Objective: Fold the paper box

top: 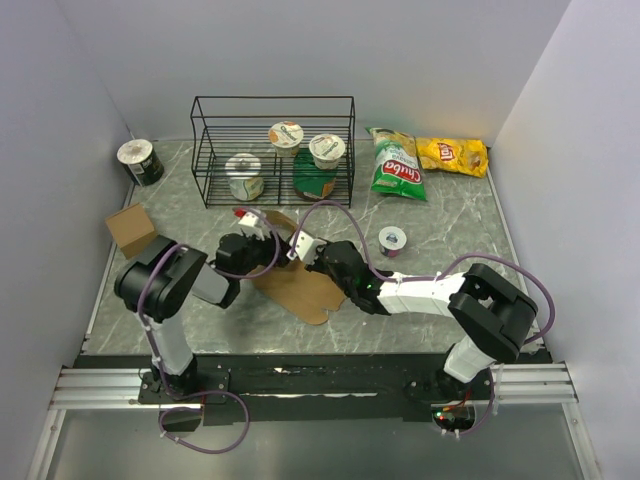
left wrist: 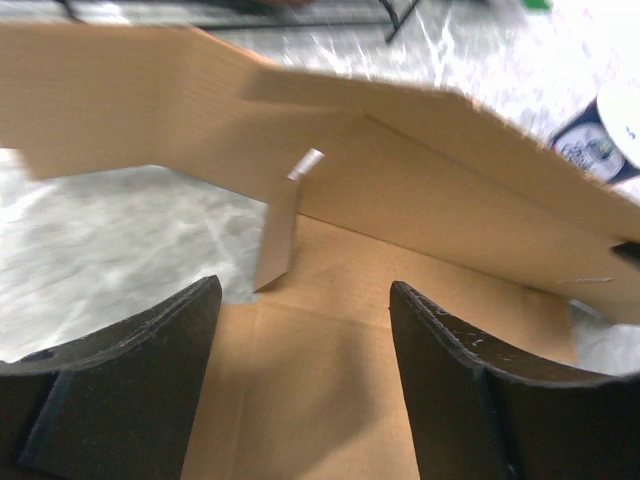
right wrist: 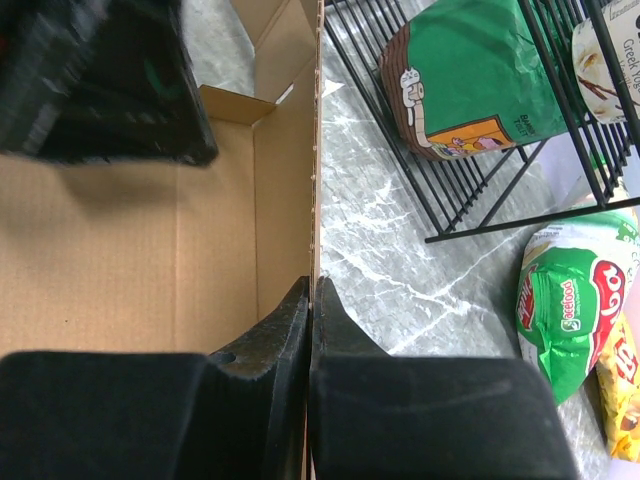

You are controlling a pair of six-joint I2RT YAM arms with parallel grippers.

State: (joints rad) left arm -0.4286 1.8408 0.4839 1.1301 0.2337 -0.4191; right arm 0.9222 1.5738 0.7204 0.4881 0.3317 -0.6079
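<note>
Standing partly folded at mid-table before the wire rack point(top: 272, 98), paper box point(top: 305, 290): one side wall upright, pinched by the closed right gripper point(right wrist: 313, 290); left gripper point(left wrist: 305, 295) open above its floor; remaining flaps apparently lying flat.

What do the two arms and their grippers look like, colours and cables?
The left arm and right arm have bulky black joints with white links. Purple cables loop along both. The fingers are matte black, curved, tapering, slightly scuffed.

Black joints point(top: 160, 280), white links point(top: 425, 293), looping purple cables point(top: 328, 204)
</note>
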